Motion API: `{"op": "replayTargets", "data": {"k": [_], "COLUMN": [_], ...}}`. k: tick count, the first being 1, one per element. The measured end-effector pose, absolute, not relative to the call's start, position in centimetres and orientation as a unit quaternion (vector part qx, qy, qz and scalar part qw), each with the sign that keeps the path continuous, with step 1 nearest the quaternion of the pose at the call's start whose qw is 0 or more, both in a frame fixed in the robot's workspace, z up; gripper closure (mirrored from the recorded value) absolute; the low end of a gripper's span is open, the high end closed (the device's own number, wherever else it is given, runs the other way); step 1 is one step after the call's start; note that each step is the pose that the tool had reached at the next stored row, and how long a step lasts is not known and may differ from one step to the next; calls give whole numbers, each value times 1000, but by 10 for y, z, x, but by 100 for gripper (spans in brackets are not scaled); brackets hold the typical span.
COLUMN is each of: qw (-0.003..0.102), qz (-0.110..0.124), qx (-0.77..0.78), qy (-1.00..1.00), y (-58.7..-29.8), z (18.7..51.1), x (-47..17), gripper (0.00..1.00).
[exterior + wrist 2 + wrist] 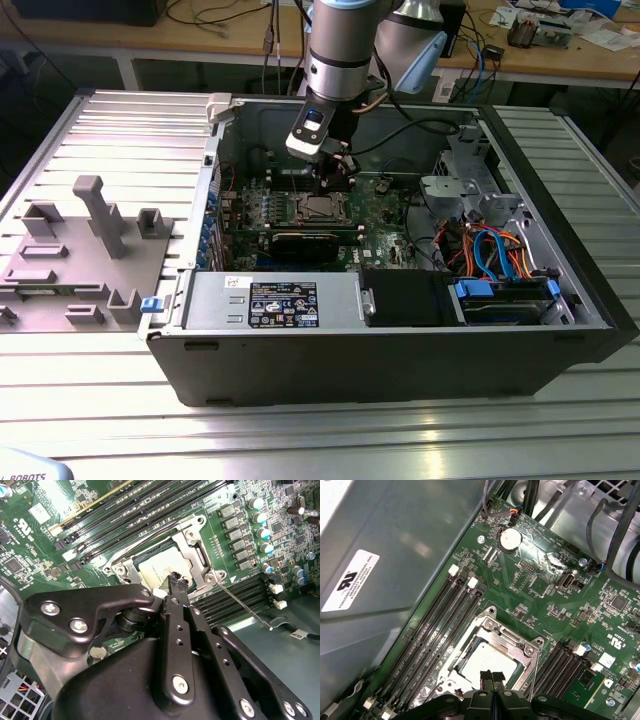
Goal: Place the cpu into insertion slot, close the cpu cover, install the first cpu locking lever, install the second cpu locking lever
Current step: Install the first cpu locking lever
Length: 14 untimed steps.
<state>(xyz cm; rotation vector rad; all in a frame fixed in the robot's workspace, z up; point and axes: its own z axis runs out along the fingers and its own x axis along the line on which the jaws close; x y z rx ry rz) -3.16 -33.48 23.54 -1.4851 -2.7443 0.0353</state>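
First wrist view: pinched claw at cpu edge

The cpu lies within the cpu cover's window on the motherboard, memory slots flanking both sides.

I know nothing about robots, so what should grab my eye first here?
An open computer case lies on the ribbed metal table, with the robot arm reaching down into it. In the first wrist view the shut gripper hangs right over the cpu, its silver top seated in the green motherboard, framed by the cpu cover.
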Motion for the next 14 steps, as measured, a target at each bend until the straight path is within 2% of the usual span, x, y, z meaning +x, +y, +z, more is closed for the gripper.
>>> {"op": "replayTargets", "data": {"k": [14], "qw": [10], "qz": [11], "qx": [-469], "qy": [-883], "y": [-335], "z": [235], "x": [-32], "gripper": [89]}}
